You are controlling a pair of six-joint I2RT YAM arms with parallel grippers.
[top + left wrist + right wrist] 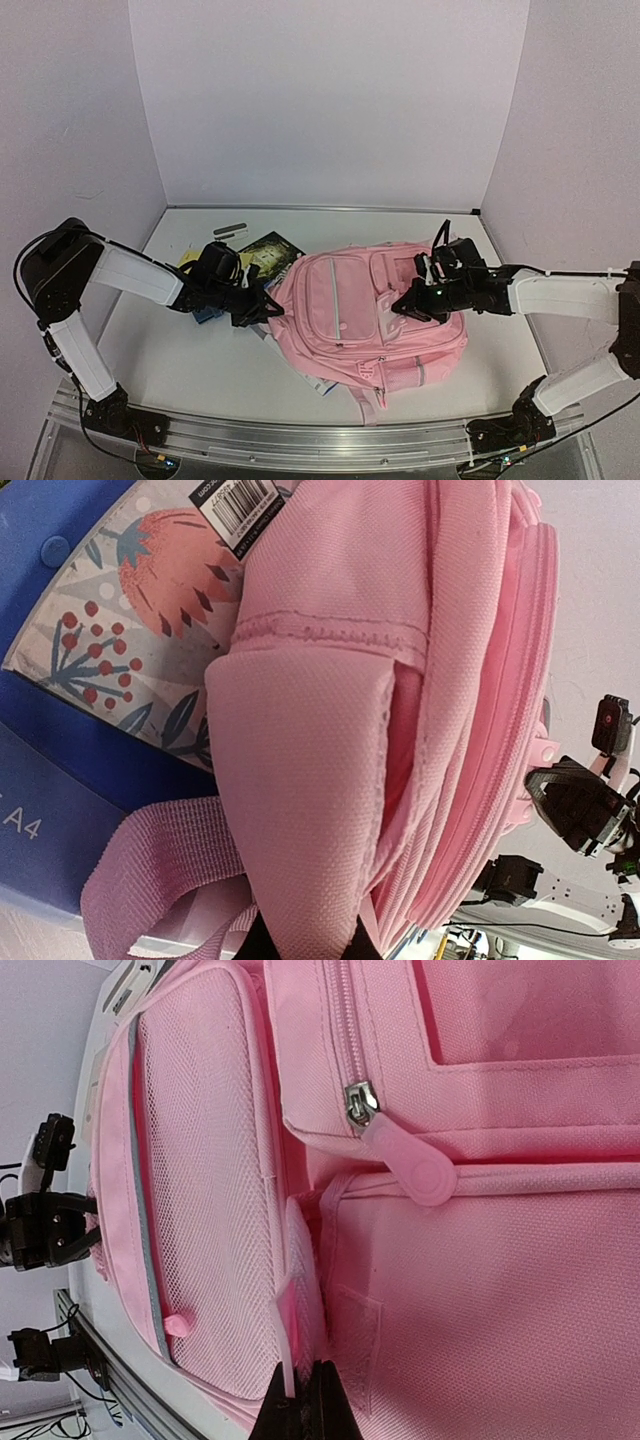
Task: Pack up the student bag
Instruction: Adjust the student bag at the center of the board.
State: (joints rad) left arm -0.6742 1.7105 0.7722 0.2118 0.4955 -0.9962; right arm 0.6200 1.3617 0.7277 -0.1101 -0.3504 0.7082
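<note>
The student bag (365,310), a large pink backpack, lies flat in the middle of the table with its front pockets facing up. My left gripper (266,308) is at its left edge, and in the left wrist view it (305,943) is shut on a thick fold of pink fabric (300,780) beside a webbing strap (150,870). My right gripper (407,303) rests on the bag's right side. Seen from the right wrist, it (301,1388) is shut on a thin pink edge of the mesh pocket (200,1210), below a zipper pull (405,1155).
A floral-covered notebook (130,630) and a blue A4 folder (60,810) lie partly under the bag's left edge. A dark book (270,252), a grey stick (229,231) and a yellow item (190,260) sit at the back left. Walls close in on three sides.
</note>
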